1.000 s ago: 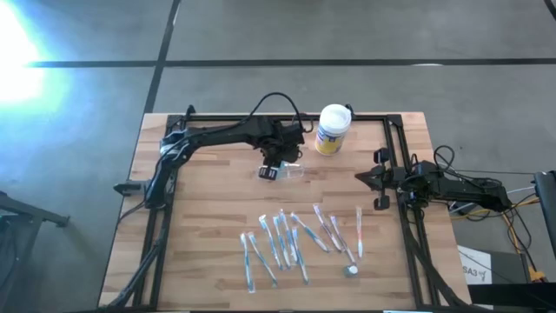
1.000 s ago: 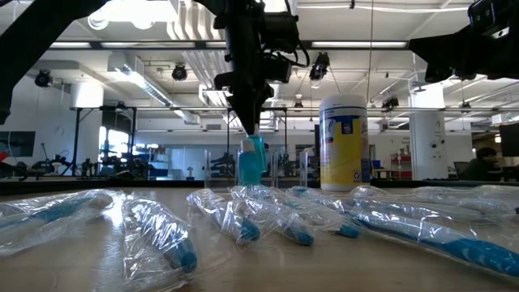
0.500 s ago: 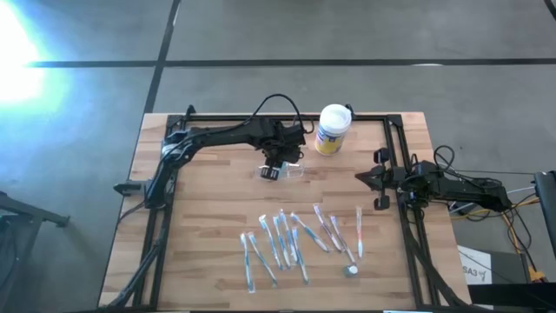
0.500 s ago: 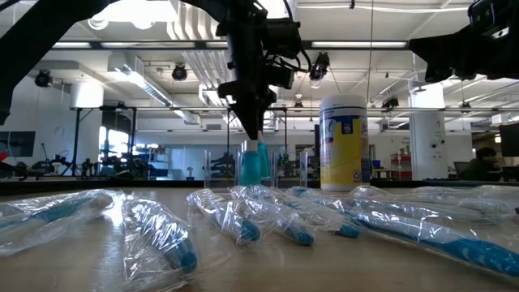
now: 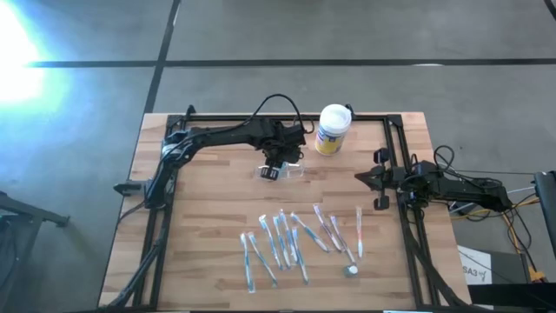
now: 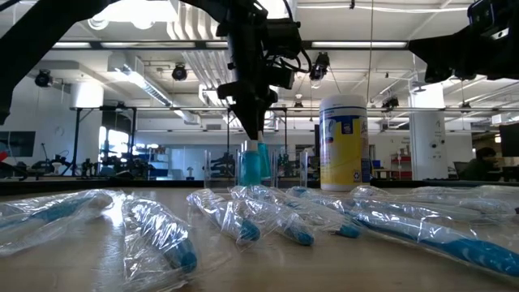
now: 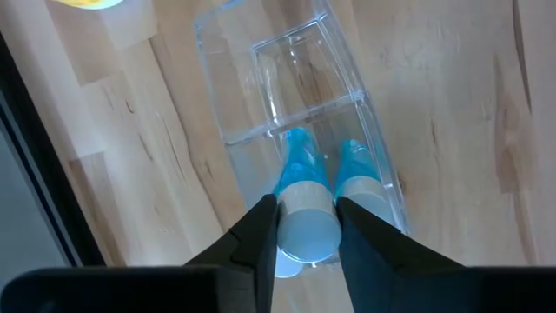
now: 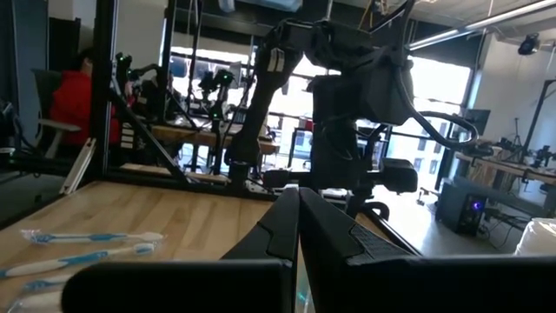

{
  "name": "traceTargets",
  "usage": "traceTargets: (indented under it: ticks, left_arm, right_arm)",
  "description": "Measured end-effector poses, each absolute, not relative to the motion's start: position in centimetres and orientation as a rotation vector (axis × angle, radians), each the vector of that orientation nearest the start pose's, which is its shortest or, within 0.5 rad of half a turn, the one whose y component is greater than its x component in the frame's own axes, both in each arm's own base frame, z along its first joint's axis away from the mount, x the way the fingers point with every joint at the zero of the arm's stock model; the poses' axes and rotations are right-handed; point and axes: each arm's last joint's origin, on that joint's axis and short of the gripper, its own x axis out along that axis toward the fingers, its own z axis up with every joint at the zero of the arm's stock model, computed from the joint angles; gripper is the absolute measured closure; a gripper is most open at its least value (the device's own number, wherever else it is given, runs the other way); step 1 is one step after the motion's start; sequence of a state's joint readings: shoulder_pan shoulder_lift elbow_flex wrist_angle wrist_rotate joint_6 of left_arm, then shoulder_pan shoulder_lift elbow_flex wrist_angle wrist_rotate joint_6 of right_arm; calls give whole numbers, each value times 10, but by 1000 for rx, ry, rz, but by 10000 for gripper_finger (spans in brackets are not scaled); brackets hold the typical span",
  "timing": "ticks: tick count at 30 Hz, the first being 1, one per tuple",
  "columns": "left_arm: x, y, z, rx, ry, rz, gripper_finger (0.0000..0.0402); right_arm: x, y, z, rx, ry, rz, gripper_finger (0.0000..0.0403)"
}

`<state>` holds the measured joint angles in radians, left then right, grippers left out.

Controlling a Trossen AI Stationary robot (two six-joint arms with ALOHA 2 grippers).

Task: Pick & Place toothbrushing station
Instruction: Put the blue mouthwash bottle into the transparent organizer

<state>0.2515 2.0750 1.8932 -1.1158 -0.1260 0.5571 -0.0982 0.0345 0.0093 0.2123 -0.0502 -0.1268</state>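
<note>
The toothbrushing station [image 5: 295,171], a clear plastic holder, stands on the wooden table a little behind its middle; it also shows in the left wrist view [image 7: 295,78]. In its left compartment stands a blue tube [image 7: 295,165] with a white cap. My left gripper [image 5: 271,171] points steeply down over the holder, open around that tube [image 6: 253,166]. A second blue shape [image 7: 356,169] shows beside it; whether it is a reflection I cannot tell. My right gripper [image 5: 358,178] waits shut by the table's right edge, touching nothing. My left gripper is open, with the tube's white cap [image 7: 306,230] between its two fingers, one on each side. The fingers [image 7: 261,235] come from above, pointing steeply down. The tube stands upright inside the clear holder, blue end down; whether that end rests on the holder's floor I cannot tell.
A white canister [image 5: 332,129] with a yellow-blue label stands just behind and right of the holder. Several toothbrushes in clear wrappers [image 5: 295,239] lie spread over the near half of the table, with a small round piece [image 5: 351,270] near the front right.
</note>
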Motion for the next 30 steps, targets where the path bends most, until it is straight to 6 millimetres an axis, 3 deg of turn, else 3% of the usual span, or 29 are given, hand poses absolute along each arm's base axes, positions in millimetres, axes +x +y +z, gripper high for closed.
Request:
traceTargets:
  ticks: [13,30]
  left_arm:
    - [410,107,242,423,1369,-82,285]
    - [413,108,246,415,1338,-51,262]
  right_arm:
    - [97,-8,184,-140,-182,-60,394]
    - [97,-8,184,-144,-181,-61,394]
